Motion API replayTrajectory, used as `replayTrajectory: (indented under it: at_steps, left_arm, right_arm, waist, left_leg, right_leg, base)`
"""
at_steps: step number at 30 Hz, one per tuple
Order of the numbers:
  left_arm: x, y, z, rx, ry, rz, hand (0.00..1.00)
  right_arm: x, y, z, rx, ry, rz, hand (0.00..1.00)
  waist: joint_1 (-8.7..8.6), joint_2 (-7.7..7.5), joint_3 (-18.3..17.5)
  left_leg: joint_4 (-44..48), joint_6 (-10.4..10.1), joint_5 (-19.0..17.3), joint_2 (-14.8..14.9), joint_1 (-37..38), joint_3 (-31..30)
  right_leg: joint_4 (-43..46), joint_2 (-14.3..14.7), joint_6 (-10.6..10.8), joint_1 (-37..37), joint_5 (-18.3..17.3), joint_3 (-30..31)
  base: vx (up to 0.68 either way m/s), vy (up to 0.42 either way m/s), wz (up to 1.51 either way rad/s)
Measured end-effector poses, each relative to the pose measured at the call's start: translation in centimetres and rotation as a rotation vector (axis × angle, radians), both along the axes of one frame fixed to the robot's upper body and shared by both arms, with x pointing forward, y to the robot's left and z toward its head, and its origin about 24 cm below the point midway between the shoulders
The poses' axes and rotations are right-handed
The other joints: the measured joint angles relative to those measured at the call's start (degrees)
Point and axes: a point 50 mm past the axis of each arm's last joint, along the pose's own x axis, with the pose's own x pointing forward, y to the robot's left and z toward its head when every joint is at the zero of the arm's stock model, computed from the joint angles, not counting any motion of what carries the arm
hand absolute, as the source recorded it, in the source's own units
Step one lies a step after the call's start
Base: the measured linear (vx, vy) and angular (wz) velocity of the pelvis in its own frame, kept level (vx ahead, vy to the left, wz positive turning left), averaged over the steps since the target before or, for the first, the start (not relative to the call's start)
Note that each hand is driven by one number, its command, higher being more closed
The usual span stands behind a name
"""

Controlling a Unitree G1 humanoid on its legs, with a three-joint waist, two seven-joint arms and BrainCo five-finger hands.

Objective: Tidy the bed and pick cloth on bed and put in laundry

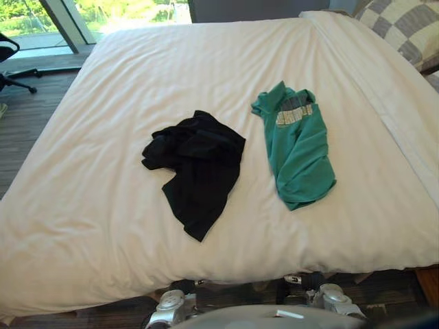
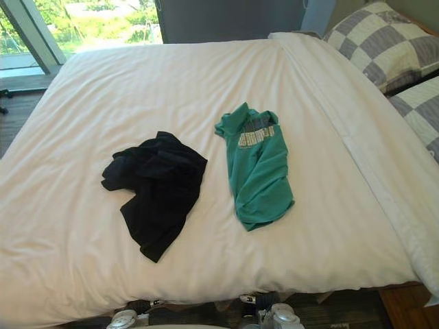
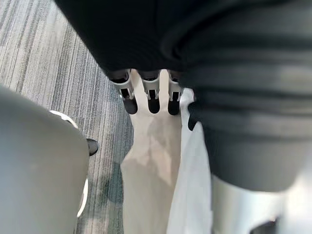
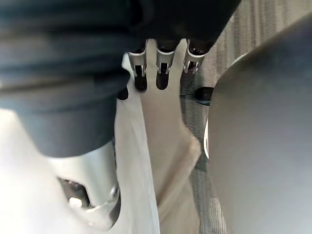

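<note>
Down beside the white-covered bed [image 1: 137, 82], our left hand [image 3: 149, 93] and right hand [image 4: 165, 73] hang with relaxed fingers, holding nothing. On the bed we see a crumpled black garment [image 1: 197, 168] and, near it, a green shirt [image 1: 300, 147].

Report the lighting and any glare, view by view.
Left eye view: daylight from the window washes out the scene outside; the black garment reads as near-flat dark on the bright duvet. Right eye view: same window glare; the green shirt is evenly lit, with little shadow.
</note>
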Motion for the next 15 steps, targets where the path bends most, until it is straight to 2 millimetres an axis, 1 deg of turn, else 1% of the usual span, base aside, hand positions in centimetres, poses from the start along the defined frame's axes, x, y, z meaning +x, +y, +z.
replayTrajectory:
  at_steps: [6,8,9,10,13,15]
  left_arm:
    - [0.0,-0.1,0.0,-0.002,0.001,0.002,0.00]
    - [-0.1,-0.2,-0.1,-0.006,0.004,0.004,0.00]
    - [0.0,-0.3,0.0,-0.014,0.001,0.013,0.00]
    - [0.0,-0.4,0.0,-0.017,-0.003,0.016,0.00]
    - [-0.2,-0.4,-0.1,-0.037,0.018,0.065,0.00]
    - [-0.4,-0.4,-0.2,-0.041,0.035,0.115,0.00]
  right_arm:
    - [-0.3,-0.2,-0.1,0.017,0.009,-0.063,0.00]
    - [-0.6,-0.5,-0.1,0.020,0.009,-0.096,0.00]
    - [-0.8,-0.6,-0.1,0.017,0.013,-0.103,0.00]
    - [-1.0,-0.6,-0.1,0.021,0.015,-0.118,0.00]
    - [-1.1,-0.7,-0.1,0.017,0.017,-0.163,0.00]
    - [-1.3,-1.0,-0.2,0.011,0.023,-0.214,0.00]
  waist:
    - [0.42,0.03,0.0]
    - [0.43,0.63,-0.2]
    - [0.74,0.50,-0.3]
    - [1.14,0.38,-0.2]
    - [0.68,0.57,-0.3]
    - [0.73,0.62,-0.3]
  left_leg:
    - [-0.4,0.0,-0.1,0.6,0.2,1.5]
    - [-1.1,0.1,-1.2,1.6,0.3,1.8]
    - [-1.4,0.0,-1.8,2.4,0.3,2.8]
    - [-1.2,-0.1,-1.9,2.5,0.2,3.1]
    - [-1.2,-0.7,-2.1,2.8,0.2,3.6]
    - [-1.3,-0.7,-2.1,3.0,0.0,4.3]
  right_leg:
    - [-0.4,0.7,-0.4,-0.2,1.0,1.0]
    - [-0.4,1.7,-0.5,-0.6,1.2,1.1]
    - [-0.5,2.3,-0.9,-1.1,1.7,1.3]
    - [-0.5,2.4,-1.0,-1.2,1.9,1.3]
    - [-0.5,2.6,-1.0,-1.6,2.0,1.6]
    - [-0.5,3.0,-1.1,-2.2,2.1,2.1]
  base:
    - [-0.14,-0.042,-0.07]
    - [-0.15,-0.075,-0.07]
    - [-0.13,-0.065,-0.19]
    - [-0.16,-0.078,-0.25]
    - [-0.10,-0.057,-0.13]
    - [-0.05,-0.045,-0.18]
